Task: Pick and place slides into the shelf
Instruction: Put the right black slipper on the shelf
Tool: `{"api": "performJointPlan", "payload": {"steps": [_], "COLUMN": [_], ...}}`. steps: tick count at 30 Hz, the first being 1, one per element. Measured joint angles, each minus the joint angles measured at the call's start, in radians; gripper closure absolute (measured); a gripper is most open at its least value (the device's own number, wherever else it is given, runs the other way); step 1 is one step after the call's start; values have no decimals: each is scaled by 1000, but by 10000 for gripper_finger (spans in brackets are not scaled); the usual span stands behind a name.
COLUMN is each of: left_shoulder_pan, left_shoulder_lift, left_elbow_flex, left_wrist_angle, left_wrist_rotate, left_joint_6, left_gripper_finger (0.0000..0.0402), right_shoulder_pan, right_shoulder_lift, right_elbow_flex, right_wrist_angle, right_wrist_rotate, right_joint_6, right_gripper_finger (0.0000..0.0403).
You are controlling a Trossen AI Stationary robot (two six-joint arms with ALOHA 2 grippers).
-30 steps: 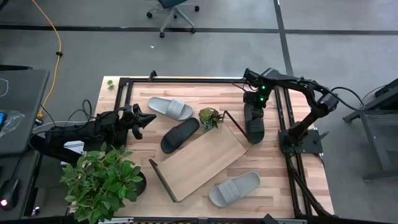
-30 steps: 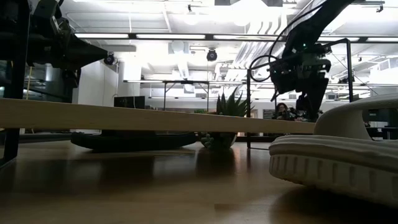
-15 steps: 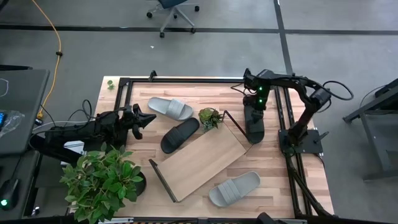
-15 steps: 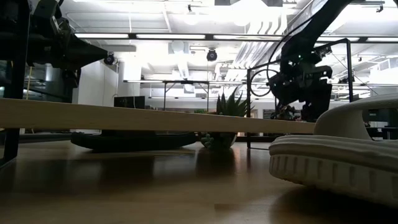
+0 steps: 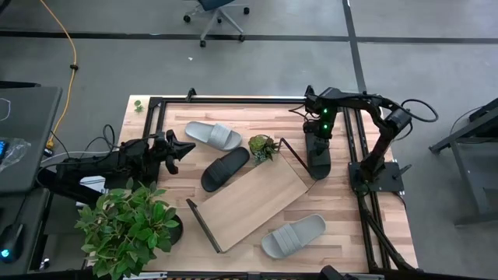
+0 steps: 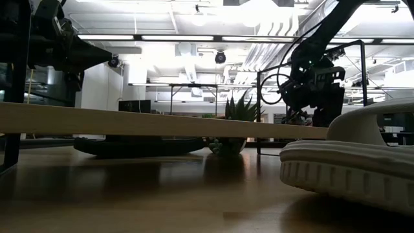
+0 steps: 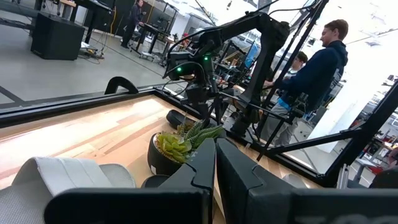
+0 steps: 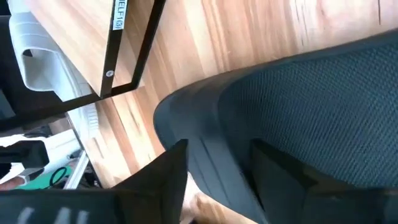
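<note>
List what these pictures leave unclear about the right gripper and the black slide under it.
- Grip on the black slide: in the high view the arm's wrist covers the right gripper. In the right wrist view its fingers straddle the slide's edge, but contact cannot be made out.
- The slide's lift off the table: in the low view the grey slide in front hides it.

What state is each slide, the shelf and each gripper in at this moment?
Black slide beside shelf's end: on table, right gripper straddling its edge, closing.
Black slide: on table.
Grey slides: on table.
Shelf: empty.
Left gripper: shut, empty.
</note>
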Motion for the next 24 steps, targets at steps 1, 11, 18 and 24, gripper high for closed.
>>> {"api": "performJointPlan", "payload": {"steps": [1,11,18,24], "left_shoulder_pan": [0,0,0,0], "left_shoulder_lift": [0,0,0,0], "left_elbow_flex": [0,0,0,0], "left_wrist_angle": [0,0,0,0], "left_wrist_rotate": [0,0,0,0], "left_joint_6": [0,0,0,0], "left_gripper_finger": [396,396,396,396], "right_shoulder_pan": [0,0,0,0], "right_shoulder_lift": [0,0,0,0], "right_elbow_flex": [0,0,0,0], "right_wrist_angle": [0,-4,-8,-12], "right_wrist_rotate": [0,0,0,7], "right_joint_6": [0,8,3,21], "right_gripper_finger": [260,334,378,397]}}
